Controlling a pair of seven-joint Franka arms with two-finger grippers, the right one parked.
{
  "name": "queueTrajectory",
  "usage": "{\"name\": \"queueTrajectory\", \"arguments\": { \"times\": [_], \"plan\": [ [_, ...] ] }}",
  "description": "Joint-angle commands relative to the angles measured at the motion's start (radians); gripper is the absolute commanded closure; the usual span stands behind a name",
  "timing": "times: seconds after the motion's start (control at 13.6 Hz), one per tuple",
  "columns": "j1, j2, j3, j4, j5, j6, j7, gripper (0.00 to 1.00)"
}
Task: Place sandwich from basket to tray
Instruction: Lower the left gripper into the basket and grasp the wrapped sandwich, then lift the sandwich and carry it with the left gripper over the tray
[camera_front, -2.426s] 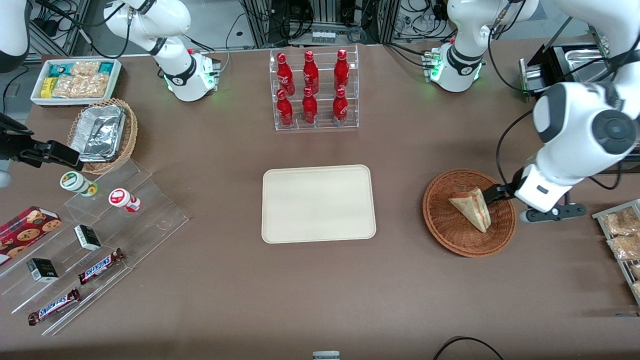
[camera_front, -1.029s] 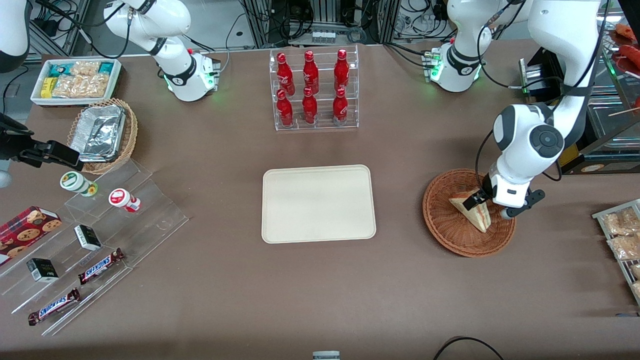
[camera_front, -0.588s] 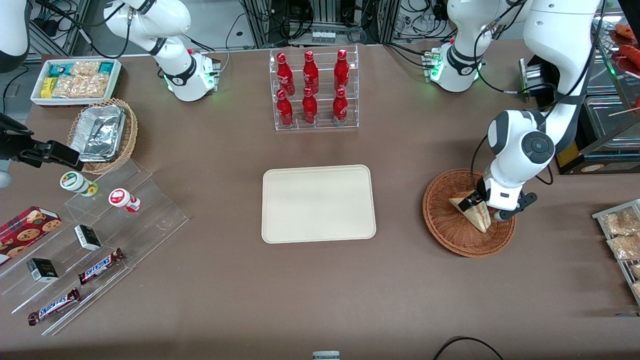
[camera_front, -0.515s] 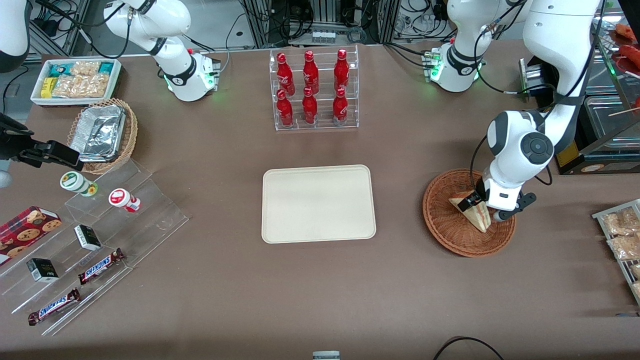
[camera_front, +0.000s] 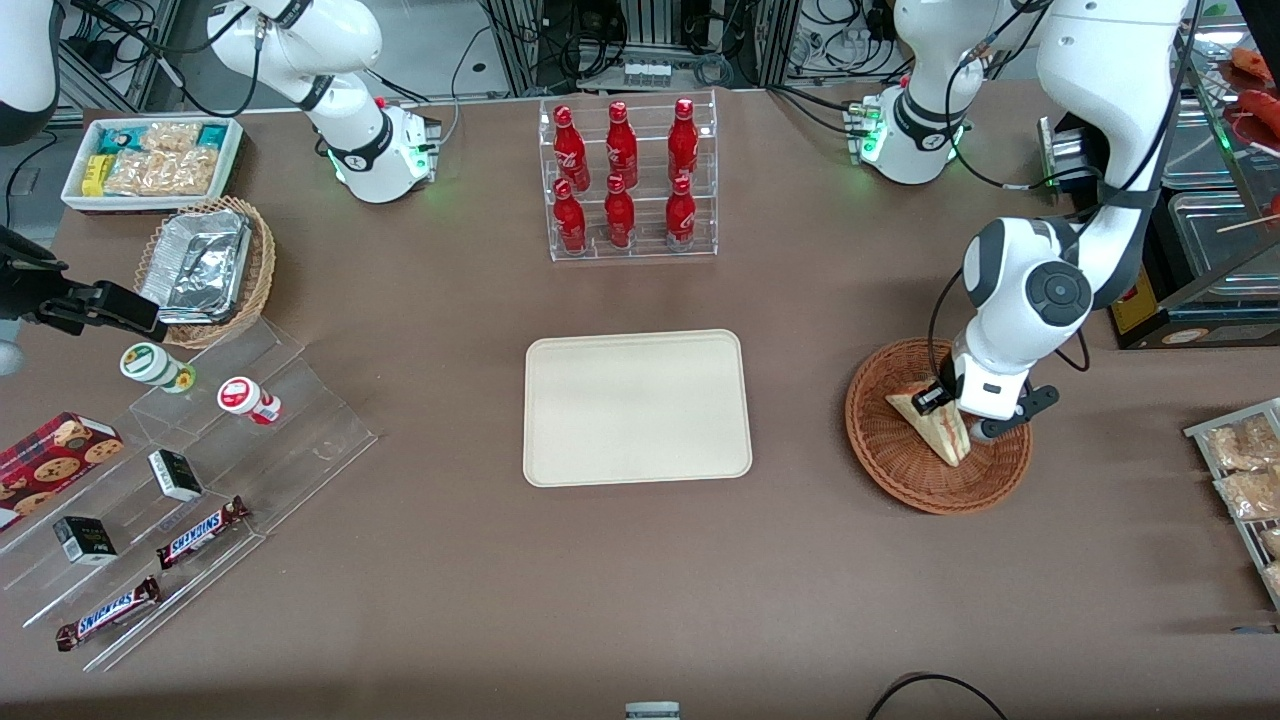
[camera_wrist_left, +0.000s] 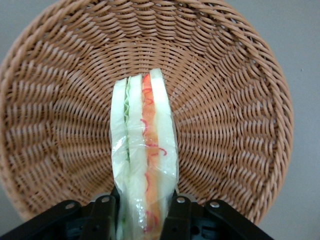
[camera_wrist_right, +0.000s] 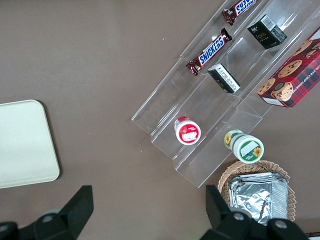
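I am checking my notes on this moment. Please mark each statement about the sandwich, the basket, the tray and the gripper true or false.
1. The gripper has a finger on each side of the sandwich. True.
2. The sandwich lies on the tray. False: it is over the basket, and the tray holds nothing.
3. The basket is toward the working arm's end of the table. True.
4. The bottle rack is nearer to the front camera than the tray. False: it is farther.
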Motion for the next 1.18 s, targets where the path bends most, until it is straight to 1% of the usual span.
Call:
{"name": "queueTrajectory", "arguments": {
  "times": [0.0, 0.07, 0.22, 0.37, 0.66, 0.81, 0.96, 1.1],
  "plan": [
    [-0.004, -0.109, -0.002, 0.040, 0.094, -0.182, -0.020, 1.00],
    [-0.007, -0.115, -0.008, 0.098, 0.107, -0.274, -0.016, 1.00],
    [-0.041, -0.102, -0.028, 0.234, 0.107, -0.426, -0.014, 1.00],
    [-0.105, -0.074, -0.031, 0.352, 0.105, -0.531, -0.025, 1.00],
    [-0.287, 0.042, -0.033, 0.503, 0.093, -0.537, -0.088, 1.00],
    [-0.372, 0.154, -0.033, 0.614, 0.092, -0.528, -0.089, 1.00],
    [-0.423, 0.251, -0.033, 0.724, 0.090, -0.528, -0.091, 1.00],
    [-0.478, 0.312, -0.034, 0.782, 0.090, -0.520, -0.091, 1.00]
  ]
}}
